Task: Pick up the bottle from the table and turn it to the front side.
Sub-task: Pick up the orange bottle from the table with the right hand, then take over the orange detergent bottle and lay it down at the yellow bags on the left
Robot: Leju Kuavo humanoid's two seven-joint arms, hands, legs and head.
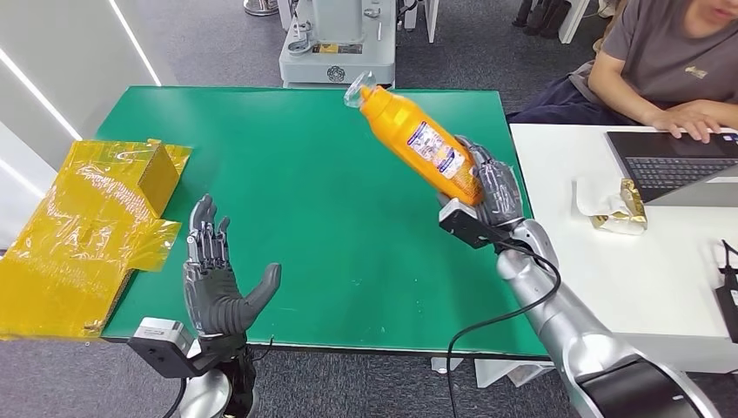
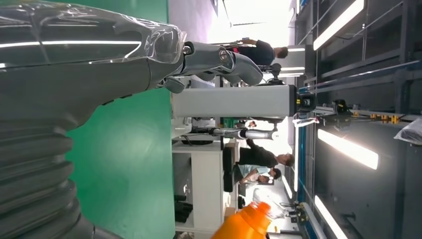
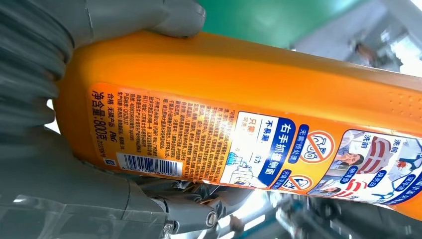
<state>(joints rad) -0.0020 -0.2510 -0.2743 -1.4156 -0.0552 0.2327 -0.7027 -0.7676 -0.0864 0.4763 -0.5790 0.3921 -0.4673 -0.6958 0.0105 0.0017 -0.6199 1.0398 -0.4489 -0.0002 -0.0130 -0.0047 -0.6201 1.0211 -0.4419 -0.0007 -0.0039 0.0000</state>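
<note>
An orange bottle with a clear cap is held off the green table, tilted with its cap toward the far edge. My right hand grips its lower end. Up close, the bottle shows its back label with a barcode and small print, and the right hand wraps around its base. My left hand hovers over the near left part of the table, fingers spread and holding nothing. The left wrist view shows the left hand and the bottle's orange tip.
Crinkled yellow plastic with a box lies at the table's left edge. A white desk to the right carries a laptop and a person typing. A grey machine base stands beyond the far edge.
</note>
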